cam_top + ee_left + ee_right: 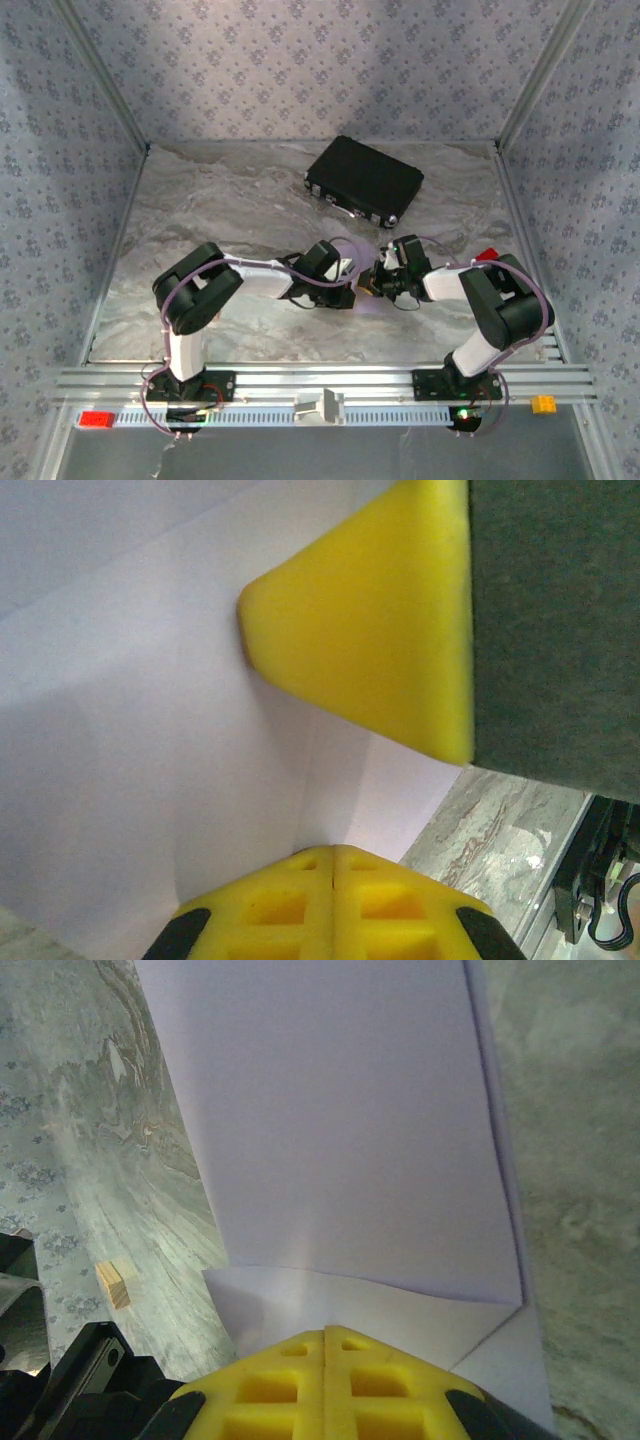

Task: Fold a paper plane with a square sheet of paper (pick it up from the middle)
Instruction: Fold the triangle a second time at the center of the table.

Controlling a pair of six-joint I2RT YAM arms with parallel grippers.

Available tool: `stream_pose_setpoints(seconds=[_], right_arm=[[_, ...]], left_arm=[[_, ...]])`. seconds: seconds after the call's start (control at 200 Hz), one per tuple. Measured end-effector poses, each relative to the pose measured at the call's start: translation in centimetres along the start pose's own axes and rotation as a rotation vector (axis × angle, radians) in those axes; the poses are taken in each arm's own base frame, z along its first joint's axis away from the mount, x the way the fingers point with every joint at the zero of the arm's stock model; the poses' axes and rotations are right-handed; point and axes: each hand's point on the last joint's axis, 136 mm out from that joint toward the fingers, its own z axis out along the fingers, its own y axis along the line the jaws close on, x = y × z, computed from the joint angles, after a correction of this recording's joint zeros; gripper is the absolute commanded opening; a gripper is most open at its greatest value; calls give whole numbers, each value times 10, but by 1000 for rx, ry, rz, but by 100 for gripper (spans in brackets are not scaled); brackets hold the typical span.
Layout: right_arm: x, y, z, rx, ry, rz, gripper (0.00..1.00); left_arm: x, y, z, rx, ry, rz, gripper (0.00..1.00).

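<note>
The square sheet of paper (340,1120) is pale lilac and lies folded on the marble table, with layered flaps and creases. My right gripper (327,1332) is shut, and its yellow tips rest on the paper's near edge. My left gripper (332,850) is shut too, its tips set against the sheet (130,740) at a crease. I cannot tell whether either pair has paper pinched between the tips. In the left wrist view, one yellow finger (370,630) of the right gripper presses onto the sheet from the upper right. From above, both grippers (365,285) meet at mid-table and hide part of the paper.
A black rectangular case (365,182) lies at the back of the table (220,200). A small tan block (113,1285) sits on the marble left of the paper. Patterned walls enclose three sides. An aluminium rail (320,385) runs along the near edge.
</note>
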Motion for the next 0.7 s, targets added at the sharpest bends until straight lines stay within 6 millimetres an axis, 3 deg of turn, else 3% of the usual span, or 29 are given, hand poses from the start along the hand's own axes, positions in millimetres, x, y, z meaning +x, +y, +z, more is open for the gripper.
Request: stream_pose_setpoints(seconds=[0.29, 0.7], right_arm=[[0, 0, 0, -2, 1, 1, 5], [0, 0, 0, -2, 1, 2, 5]], left_arm=[[4, 0, -2, 2, -22, 2, 5], [25, 6, -11, -8, -11, -25, 5]])
